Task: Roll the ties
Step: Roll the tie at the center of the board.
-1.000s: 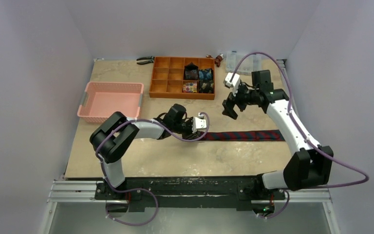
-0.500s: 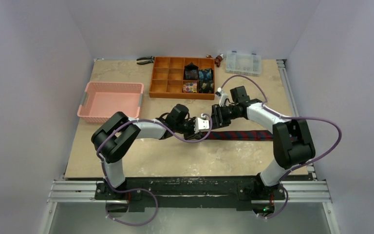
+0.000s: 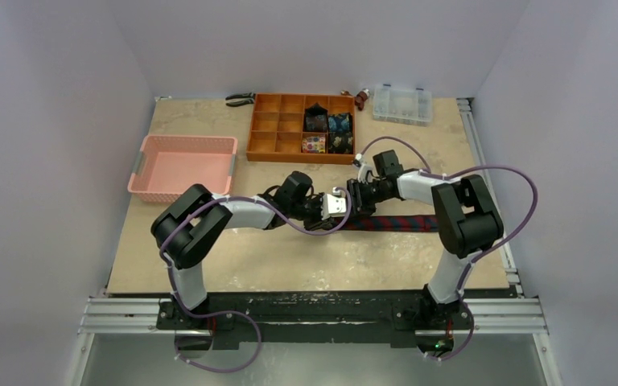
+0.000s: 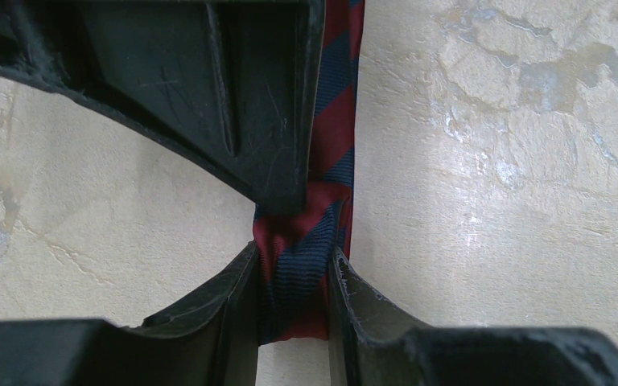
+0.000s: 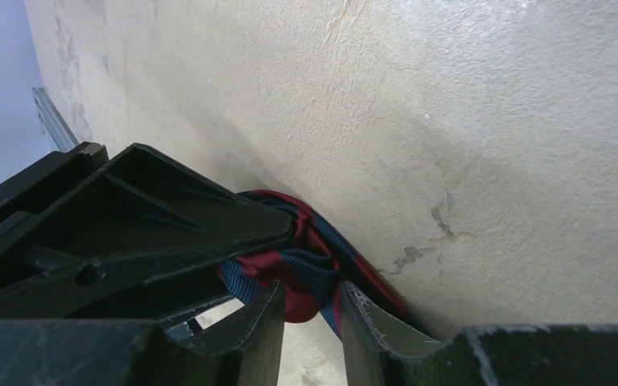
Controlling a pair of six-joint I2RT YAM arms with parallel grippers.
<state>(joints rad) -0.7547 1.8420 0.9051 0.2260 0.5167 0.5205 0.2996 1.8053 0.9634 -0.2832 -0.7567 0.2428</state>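
In the top view, the right arm has swung in from the table's 1 o'clock corner. Its right gripper [image 3: 356, 201] now meets the left gripper [image 3: 334, 206] at the centre. Both are at the 9 o'clock end of the dark navy necktie with red diagonal stripes [image 3: 398, 223], which lies flat, running toward 3 o'clock. The orange wooden compartment tray [image 3: 261, 151] at 12 o'clock holds small rolled ties [image 3: 327, 127].

In the left wrist view, the left gripper [image 4: 294, 265] is clamped on the necktie's folded end. The other gripper's black finger reaches in from 11 o'clock, touching the fabric.

In the right wrist view, the right gripper [image 5: 312, 293], wide a second ago, is closing onto a bunched fold of the necktie [image 5: 306, 265]. With both grippers on that end, the first turn of the roll can probably begin, though nearly the whole length is not yet rolled.
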